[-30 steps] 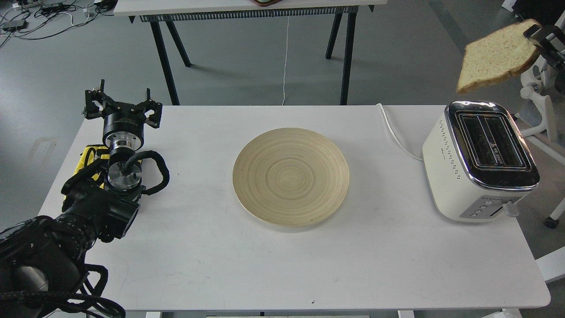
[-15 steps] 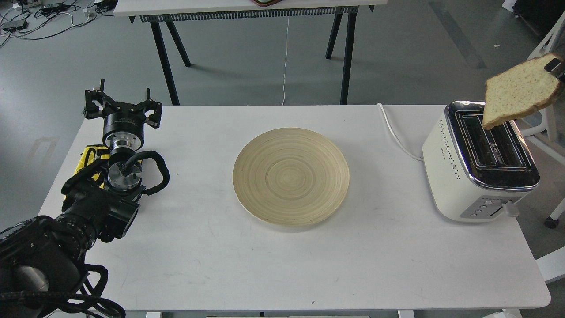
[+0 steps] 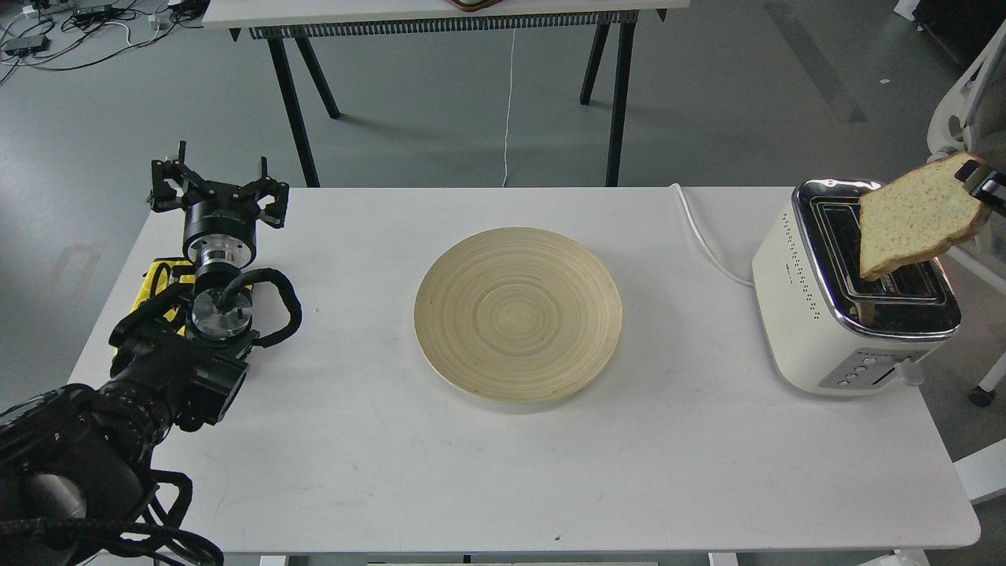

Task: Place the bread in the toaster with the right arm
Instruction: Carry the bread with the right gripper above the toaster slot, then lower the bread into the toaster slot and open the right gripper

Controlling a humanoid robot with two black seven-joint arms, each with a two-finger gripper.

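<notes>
A slice of pale tan bread (image 3: pixel 916 216) with a brown crust hangs tilted over the cream-white toaster (image 3: pixel 853 287) at the table's right end. Its lower corner is at the toaster's black slots. My right gripper (image 3: pixel 978 182) shows only as black fingertips at the right edge, shut on the bread's upper right corner. My left gripper (image 3: pixel 218 189) rests at the table's far left, fingers spread open and empty.
A round bamboo plate (image 3: pixel 519 313) lies empty in the middle of the white table (image 3: pixel 503 472). The toaster's white cord (image 3: pixel 707 240) runs off the back edge. A second table (image 3: pixel 440 16) stands behind. A white chair (image 3: pixel 963 118) stands at the right.
The right gripper has carried the bread down and toward the toaster, from high above it to its slots. The left arm has not moved.
</notes>
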